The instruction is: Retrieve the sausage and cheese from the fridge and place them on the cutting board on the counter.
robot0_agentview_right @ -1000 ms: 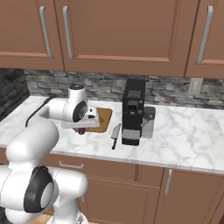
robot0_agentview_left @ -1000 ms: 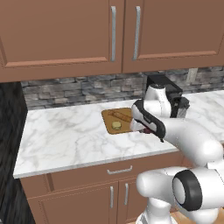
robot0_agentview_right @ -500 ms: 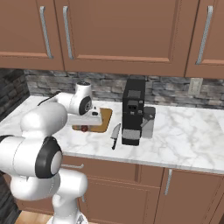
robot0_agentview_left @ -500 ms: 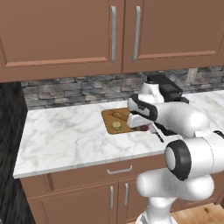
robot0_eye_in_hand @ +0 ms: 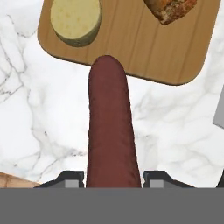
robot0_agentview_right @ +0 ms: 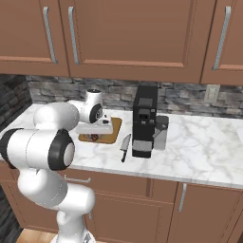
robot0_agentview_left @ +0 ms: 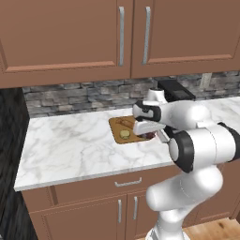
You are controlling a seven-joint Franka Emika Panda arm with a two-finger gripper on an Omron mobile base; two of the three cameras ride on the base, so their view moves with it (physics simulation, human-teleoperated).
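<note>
Left base view: the counter (robot0_agentview_left: 75, 145) is white marble with grey veins on brown cabinets, under brown wall cupboards and a grey stone backsplash. One cutting board (robot0_agentview_left: 125, 129) lies on it with one pale round cheese (robot0_agentview_left: 124, 134) on top. The gripper (robot0_agentview_left: 149, 136) hangs at the board's near right edge with the dark red sausage (robot0_agentview_left: 148, 136) below it. Compared with a second ago, the forearm has swung in closer over the board, and the elbow now bulks large at the right.

Right base view: the same marble slab carries one black coffee machine (robot0_agentview_right: 144, 127) and one knife (robot0_agentview_right: 124, 146) lying just left of it. The board (robot0_agentview_right: 112, 135) lies further left, partly behind the white hand; a dark red bit of sausage (robot0_agentview_right: 94, 137) shows under the hand. The arm has risen higher at the elbow than before.

Hand view: the two finger tips (robot0_eye_in_hand: 70, 179) clamp one sausage (robot0_eye_in_hand: 111, 135), which reaches out over bare marble (robot0_eye_in_hand: 175, 127) to the board's (robot0_eye_in_hand: 131, 48) edge. On the board lie one cheese round (robot0_eye_in_hand: 76, 19) and one brown crumbly piece (robot0_eye_in_hand: 170, 9).
</note>
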